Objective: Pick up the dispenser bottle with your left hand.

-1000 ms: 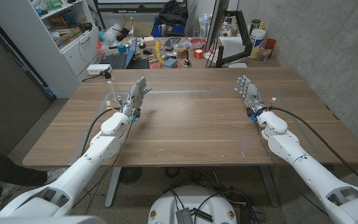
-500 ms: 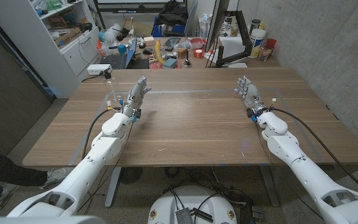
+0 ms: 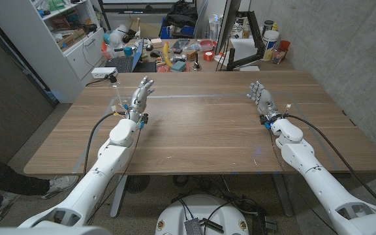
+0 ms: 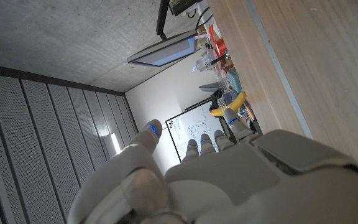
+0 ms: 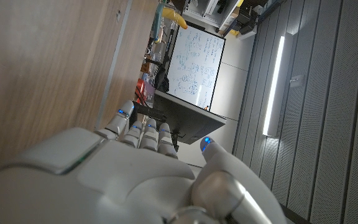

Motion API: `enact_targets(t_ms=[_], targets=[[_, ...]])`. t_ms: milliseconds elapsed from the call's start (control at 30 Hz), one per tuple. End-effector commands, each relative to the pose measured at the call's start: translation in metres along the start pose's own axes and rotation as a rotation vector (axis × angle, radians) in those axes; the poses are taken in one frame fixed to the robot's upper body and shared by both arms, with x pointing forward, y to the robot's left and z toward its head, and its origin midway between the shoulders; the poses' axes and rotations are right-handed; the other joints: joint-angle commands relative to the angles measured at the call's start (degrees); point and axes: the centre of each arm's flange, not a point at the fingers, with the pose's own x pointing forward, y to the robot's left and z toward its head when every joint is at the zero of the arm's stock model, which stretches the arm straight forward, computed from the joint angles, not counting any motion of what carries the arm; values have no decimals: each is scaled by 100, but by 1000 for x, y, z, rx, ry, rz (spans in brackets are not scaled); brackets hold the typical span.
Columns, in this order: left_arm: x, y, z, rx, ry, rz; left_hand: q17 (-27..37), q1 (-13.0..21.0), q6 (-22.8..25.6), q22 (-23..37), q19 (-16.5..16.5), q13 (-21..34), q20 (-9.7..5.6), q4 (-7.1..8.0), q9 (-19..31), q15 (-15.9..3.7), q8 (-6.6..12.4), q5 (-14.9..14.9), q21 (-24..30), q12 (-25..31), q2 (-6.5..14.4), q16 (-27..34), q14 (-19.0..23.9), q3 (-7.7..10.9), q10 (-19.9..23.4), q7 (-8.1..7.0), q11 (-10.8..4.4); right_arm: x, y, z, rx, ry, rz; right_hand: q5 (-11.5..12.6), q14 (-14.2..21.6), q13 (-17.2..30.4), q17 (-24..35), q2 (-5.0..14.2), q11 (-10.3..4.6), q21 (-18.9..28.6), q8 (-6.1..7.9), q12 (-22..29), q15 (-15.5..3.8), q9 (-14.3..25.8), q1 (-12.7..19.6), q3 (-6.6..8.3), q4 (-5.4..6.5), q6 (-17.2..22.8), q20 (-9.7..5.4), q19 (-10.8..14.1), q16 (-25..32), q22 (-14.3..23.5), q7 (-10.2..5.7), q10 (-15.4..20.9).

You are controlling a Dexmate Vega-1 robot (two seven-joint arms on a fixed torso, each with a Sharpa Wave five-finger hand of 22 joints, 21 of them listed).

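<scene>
Task barely begun: left hand [image 3: 140, 95] empty, fingers apart, near dispenser bottle [image 3: 117, 91] at upper left of tabletop [image 3: 201, 124]. Right hand [image 3: 262, 99] empty, fingers apart. Grasp and lift remain.

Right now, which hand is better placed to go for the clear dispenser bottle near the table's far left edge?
Left. The left hand is open close beside the dispenser bottle, while the right hand is open far across the table.

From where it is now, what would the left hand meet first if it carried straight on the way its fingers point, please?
Probably nothing on the table: the left hand points toward the far edge, and that stretch looks free. The clear dispenser bottle stands just off to its side.
</scene>
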Motion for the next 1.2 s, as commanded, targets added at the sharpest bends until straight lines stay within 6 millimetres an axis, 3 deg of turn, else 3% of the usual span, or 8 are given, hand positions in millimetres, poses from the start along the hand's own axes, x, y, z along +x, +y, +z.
enact_targets(t_ms=[33,200,367,467,867,1200], targets=[[-6,2,7,47,-15,92,15,107,50,-2,-13,21,-6,-83,22,16,45,-13,23,23,7,35,18,30,65,-3,-20,-1,0,-1,0,1,2,35,-36,30,28,487,21,-12,47,38,-151,8,11,44,-15,71,-689,-11,35,24,1,54],[-7,3,10,70,-32,113,5,224,117,-6,5,24,-14,-201,22,10,55,-34,10,14,-28,22,52,48,132,7,17,-1,1,-1,-1,2,1,34,-37,30,28,486,15,-21,48,34,-148,8,10,43,-15,73,-686,-7,35,24,5,42],[-8,4,14,88,-46,142,-1,429,314,-8,80,28,1,-439,23,18,93,-100,-4,25,-178,26,198,32,346,-16,-3,-1,1,-1,-1,3,0,33,-37,31,28,483,12,-29,48,36,-147,8,9,42,-17,73,-684,-3,34,24,6,47],[-8,6,16,98,-49,149,16,538,462,-9,168,36,102,-556,24,106,116,-140,-6,64,-266,56,363,13,605,-31,28,-1,1,-1,-1,4,-2,32,-37,31,27,481,13,-34,46,34,-146,8,9,41,-19,70,-683,0,34,24,9,41],[-13,18,35,233,-33,133,18,750,694,-15,303,51,246,-756,28,127,153,-199,-26,98,-487,76,592,-36,934,-29,77,-3,4,-3,-4,10,-1,30,-35,31,27,470,24,-51,47,38,-138,8,4,32,-21,73,-675,12,35,25,15,48],[-19,33,53,347,-29,116,23,823,773,-17,403,60,276,-792,29,110,150,-228,-28,106,-588,75,706,-69,1064,21,112,-2,6,-6,-4,19,2,29,-32,31,26,464,31,-69,46,39,-129,8,4,26,-27,71,-670,18,35,25,21,49]])
